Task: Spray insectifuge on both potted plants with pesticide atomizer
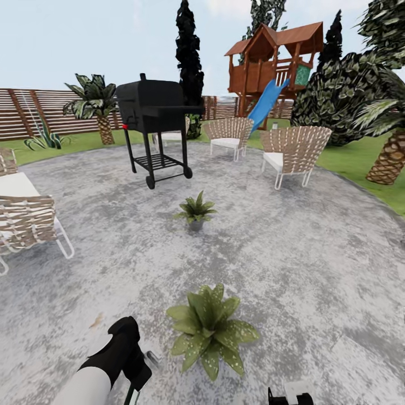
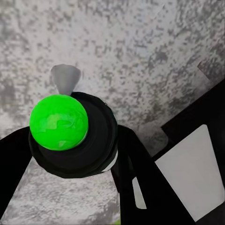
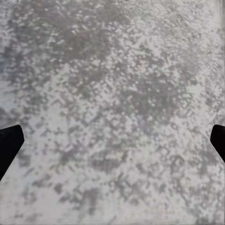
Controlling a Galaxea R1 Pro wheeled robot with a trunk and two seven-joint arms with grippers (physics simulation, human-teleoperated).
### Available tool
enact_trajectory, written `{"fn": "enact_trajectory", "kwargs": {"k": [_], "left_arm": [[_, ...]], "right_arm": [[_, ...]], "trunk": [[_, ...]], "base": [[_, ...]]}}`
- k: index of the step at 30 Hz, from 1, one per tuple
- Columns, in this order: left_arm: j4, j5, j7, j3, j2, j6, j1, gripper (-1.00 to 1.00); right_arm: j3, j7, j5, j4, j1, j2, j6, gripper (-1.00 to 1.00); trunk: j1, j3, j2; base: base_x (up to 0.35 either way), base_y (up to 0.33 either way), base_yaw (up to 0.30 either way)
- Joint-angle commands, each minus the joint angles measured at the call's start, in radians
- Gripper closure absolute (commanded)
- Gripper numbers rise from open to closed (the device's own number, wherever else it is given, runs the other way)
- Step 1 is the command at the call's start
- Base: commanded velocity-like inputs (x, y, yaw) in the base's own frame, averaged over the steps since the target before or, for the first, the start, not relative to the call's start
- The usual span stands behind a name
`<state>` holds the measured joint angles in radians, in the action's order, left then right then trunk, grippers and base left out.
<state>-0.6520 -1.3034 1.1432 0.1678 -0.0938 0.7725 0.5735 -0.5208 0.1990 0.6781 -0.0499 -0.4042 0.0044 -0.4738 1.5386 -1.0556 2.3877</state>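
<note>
The pesticide atomizer (image 2: 60, 123) sits between the dark fingers of my left gripper (image 2: 75, 157), which is shut on it. It shows a bright green round top, a black body and a small grey nozzle. In the head view my left gripper (image 1: 139, 368) hangs low at the front left. The atomizer's whitish nozzle (image 1: 151, 356) points toward the near potted plant (image 1: 209, 332), whose broad leaves carry white specks of insectifuge. The second potted plant (image 1: 195, 211) stands farther out on the paving. My right gripper (image 3: 112, 140) is open over bare paving, and its top peeks in at the head view's lower edge (image 1: 289, 395).
A black grill (image 1: 154, 126) stands behind the far plant. Wicker chairs sit at the left (image 1: 25, 222) and at the back right (image 1: 292, 152). A wooden playhouse with a blue slide (image 1: 270, 73), lawn, bushes and a fence ring the grey paving (image 1: 315, 270).
</note>
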Motion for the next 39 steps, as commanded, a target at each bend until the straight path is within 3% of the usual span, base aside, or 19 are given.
{"fn": "enact_trajectory", "kwargs": {"k": [1,8,13,18,27,39], "left_arm": [[-0.001,-0.007,0.007,0.007,-0.001,0.007,0.000,1.00],[-0.003,-0.007,0.007,0.006,-0.013,0.007,0.013,1.00],[-0.002,-0.008,0.012,0.005,-0.013,0.007,0.074,1.00],[0.000,-0.010,0.015,-0.018,-0.021,0.008,0.145,1.00],[0.001,-0.011,0.014,-0.020,-0.021,0.008,0.140,1.00],[0.014,-0.011,0.013,-0.024,-0.020,0.008,0.137,1.00]], "right_arm": [[-0.005,0.007,0.011,0.001,-0.001,0.000,-0.002,-1.00],[-0.005,0.007,0.011,0.001,-0.001,0.000,-0.002,-1.00],[-0.005,0.007,0.011,0.001,-0.001,0.000,-0.002,-1.00],[-0.005,0.007,0.011,0.001,-0.001,0.000,-0.002,-1.00],[-0.005,0.007,0.011,0.001,-0.001,0.000,-0.002,-1.00],[-0.007,0.007,0.011,0.001,-0.001,0.000,-0.002,-1.00]], "trunk": [[0.000,0.000,0.000],[0.000,0.003,0.000],[0.000,0.005,0.000],[0.000,0.005,0.000],[0.000,0.005,0.000],[0.000,0.003,0.000]], "base": [[0.209,0.251,-0.291],[0.232,0.233,-0.291],[0.112,0.068,-0.220],[0.004,0.002,-0.013],[-0.020,0.006,-0.027],[-0.151,0.263,-0.254]]}}
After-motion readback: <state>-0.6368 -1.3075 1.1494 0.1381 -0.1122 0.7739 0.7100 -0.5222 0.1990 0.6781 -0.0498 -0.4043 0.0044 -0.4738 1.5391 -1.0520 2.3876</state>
